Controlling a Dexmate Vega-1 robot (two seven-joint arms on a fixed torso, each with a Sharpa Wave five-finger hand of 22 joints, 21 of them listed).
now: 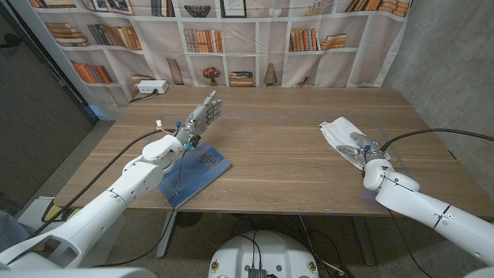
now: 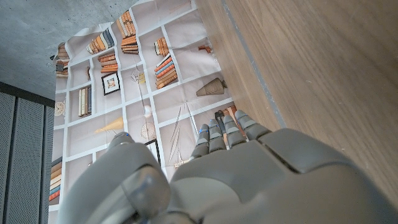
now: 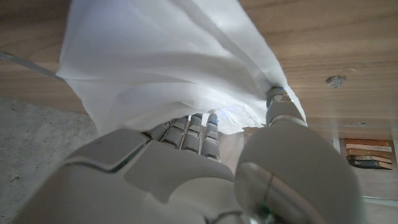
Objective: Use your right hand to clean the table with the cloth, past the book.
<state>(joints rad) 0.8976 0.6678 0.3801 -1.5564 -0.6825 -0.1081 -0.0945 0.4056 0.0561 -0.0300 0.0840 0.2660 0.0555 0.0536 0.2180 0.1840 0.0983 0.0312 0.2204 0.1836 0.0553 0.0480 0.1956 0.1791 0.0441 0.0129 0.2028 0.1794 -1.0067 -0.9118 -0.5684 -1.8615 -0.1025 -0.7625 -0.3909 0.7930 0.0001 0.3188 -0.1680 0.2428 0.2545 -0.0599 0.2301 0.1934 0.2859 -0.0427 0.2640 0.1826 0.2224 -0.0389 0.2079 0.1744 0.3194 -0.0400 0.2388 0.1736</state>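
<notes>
A white cloth (image 1: 340, 131) lies crumpled on the wooden table (image 1: 293, 154) at the right. My right hand (image 1: 363, 148) is at the cloth's near edge. In the right wrist view the cloth (image 3: 168, 68) drapes over that hand (image 3: 186, 168), not yet pinched between the thumb and the fingers beneath it. A blue book (image 1: 202, 166) lies near the front edge at the left, partly under my left arm. Beyond the book my left hand (image 1: 202, 114) is raised above the table, fingers stretched out, holding nothing. The left wrist view shows the same hand (image 2: 249, 168) against a printed bookshelf backdrop.
A white power strip (image 1: 151, 87) sits on the table's far left corner. A printed bookshelf backdrop (image 1: 231, 38) hangs behind the table. Bare wood stretches between the book and the cloth. A cable (image 1: 432, 133) runs from my right arm off the right edge.
</notes>
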